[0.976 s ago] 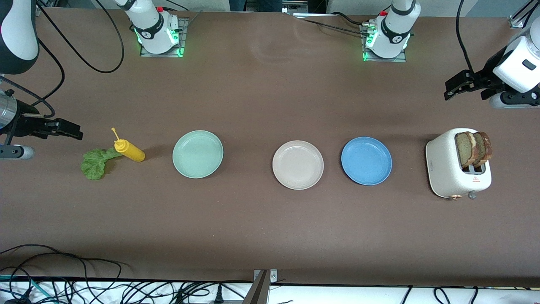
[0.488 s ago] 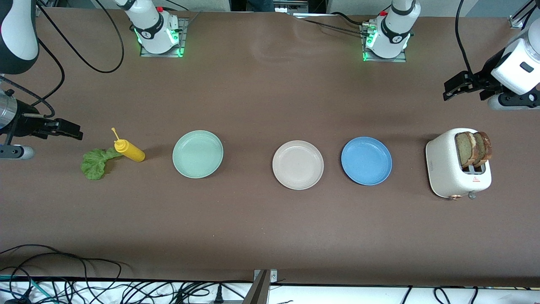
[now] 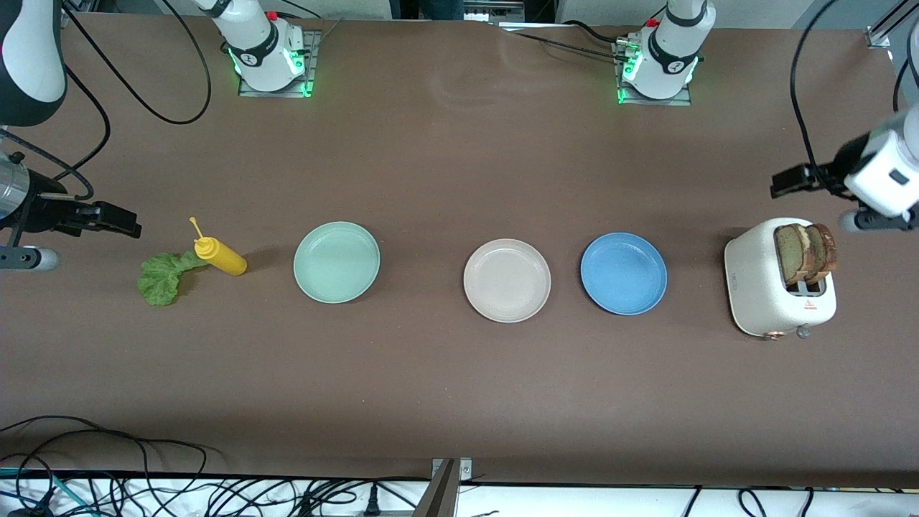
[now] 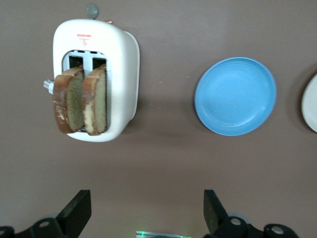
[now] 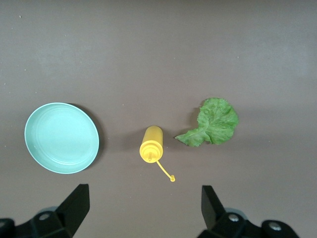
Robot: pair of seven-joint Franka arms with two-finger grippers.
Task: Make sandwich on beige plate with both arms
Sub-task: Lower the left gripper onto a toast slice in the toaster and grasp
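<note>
Fingers (image 4: 79, 210) apart above toaster (image 4: 94, 79), empty.

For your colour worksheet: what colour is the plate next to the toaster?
Blue: the plate beside the toaster, clearest in the left wrist view.

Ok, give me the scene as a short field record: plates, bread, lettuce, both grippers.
beige plate: bare, between the mint plate and blue plate
bread: two slices upright in the toaster, toward the left arm's end
lettuce: flat on the table, touching the mustard bottle, toward the right arm's end
left gripper: open, holding nothing, in the air by the toaster
right gripper: open, holding nothing, up near the lettuce
sandwich: not started
</note>
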